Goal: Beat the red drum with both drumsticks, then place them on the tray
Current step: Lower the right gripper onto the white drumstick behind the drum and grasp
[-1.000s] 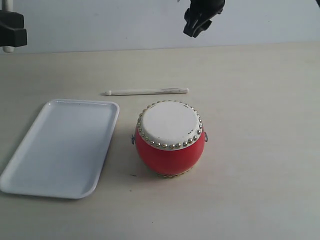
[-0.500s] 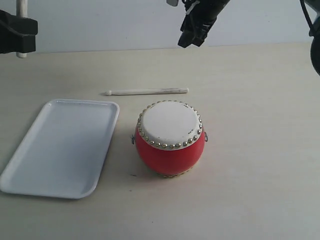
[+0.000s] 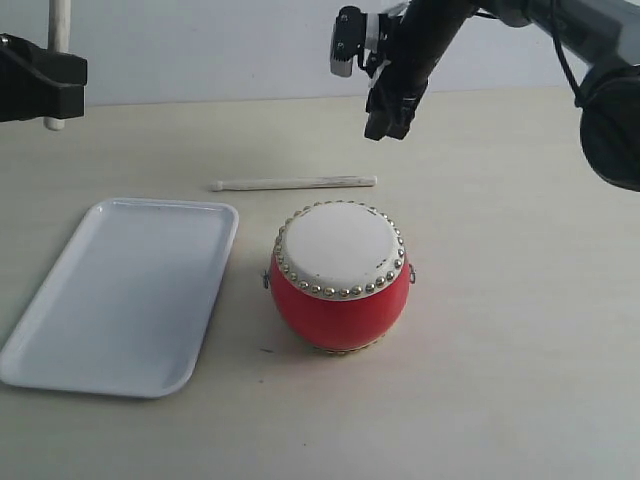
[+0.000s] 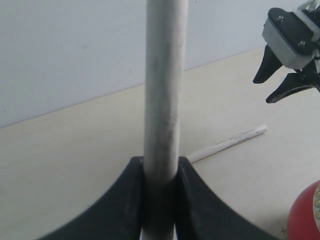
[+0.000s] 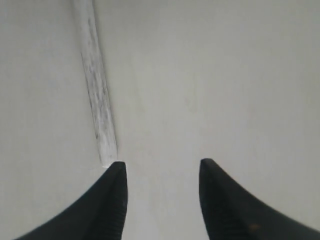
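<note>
The red drum (image 3: 340, 280) with its off-white studded skin stands mid-table; its red side shows in the left wrist view (image 4: 306, 216). One drumstick (image 3: 295, 183) lies flat behind it, also seen from both wrists (image 4: 227, 144) (image 5: 96, 100). My right gripper (image 3: 386, 118) hangs open above that stick's thick end, nothing between its fingers (image 5: 162, 167). My left gripper (image 3: 48, 85) at the far left is shut on the other drumstick (image 3: 58, 40), held upright (image 4: 162, 90). The white tray (image 3: 60, 345) lies left of the drum.
The pale table runs back to a light wall. The right arm's dark links (image 3: 610, 110) reach in from the upper right. The right gripper also shows in the left wrist view (image 4: 290, 55).
My right gripper has come down and slightly left toward the lying drumstick's thick end, its jaws narrowing a little. My left gripper with its upright stick has shifted rightward into view.
</note>
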{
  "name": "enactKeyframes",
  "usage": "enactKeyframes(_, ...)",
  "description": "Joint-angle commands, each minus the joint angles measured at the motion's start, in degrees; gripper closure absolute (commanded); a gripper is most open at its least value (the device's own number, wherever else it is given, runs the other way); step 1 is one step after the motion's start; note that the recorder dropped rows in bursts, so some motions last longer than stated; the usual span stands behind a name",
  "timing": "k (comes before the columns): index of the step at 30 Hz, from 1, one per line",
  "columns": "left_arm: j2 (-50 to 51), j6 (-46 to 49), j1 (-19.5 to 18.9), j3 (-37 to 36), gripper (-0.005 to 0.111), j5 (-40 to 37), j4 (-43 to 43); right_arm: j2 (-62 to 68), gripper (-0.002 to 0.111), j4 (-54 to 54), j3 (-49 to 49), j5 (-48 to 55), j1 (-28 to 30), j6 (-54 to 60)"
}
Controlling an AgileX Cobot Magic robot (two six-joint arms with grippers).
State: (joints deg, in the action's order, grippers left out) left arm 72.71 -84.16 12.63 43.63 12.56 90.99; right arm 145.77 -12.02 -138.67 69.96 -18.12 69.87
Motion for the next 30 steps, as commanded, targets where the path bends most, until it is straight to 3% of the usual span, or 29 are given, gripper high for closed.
enactKeyframes(1,-0.1,-0.3,0.0,0.3,0.107,-0.2,0.4,0.2,0.065,7.0,-0.4,0.0,-4.6,-2.5)
enactKeyframes(9,-0.1,-0.3,0.0,0.3,0.107,-0.2,0.4,0.6,0.065,9.4,-0.4,0.0,-7.8,-7.2)
enactKeyframes(30,-0.1,-0.3,0.0,0.3,0.107,-1.1,0.4,4.7,0.065,9.4,-0.4,0.0,-8.9,-10.0)
